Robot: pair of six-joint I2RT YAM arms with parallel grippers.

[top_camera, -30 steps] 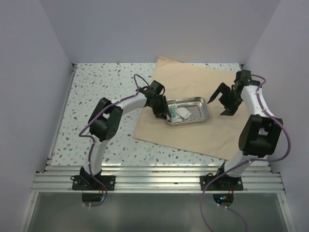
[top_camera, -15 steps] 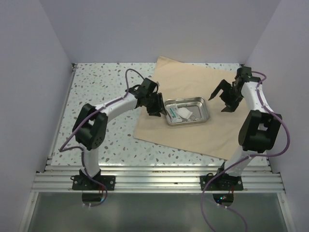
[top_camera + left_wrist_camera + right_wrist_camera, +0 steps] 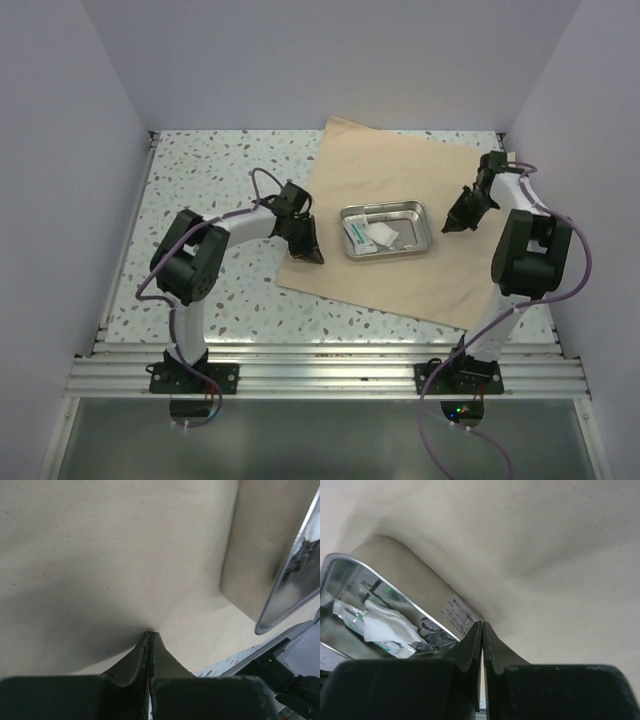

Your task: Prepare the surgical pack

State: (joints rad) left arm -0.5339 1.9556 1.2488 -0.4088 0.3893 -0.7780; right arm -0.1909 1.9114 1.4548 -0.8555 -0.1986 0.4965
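Beside the tray (image 3: pixel 428 232), left claw (image 3: pixel 312 255) and right claw (image 3: pixel 449 226) have closed.

The table (image 3: pixel 210 180) has a white top speckled with grey and dark flecks, walled on the left, far and right sides. A large tan sheet (image 3: pixel 400 285) lies flat on its right half, turned slightly askew. Grooved metal rails (image 3: pixel 330 365) run along the table's near edge.

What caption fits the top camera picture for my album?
Both arms, jaws shut, reach down to the tan wrap sheet flanking a metal tray of gauze.
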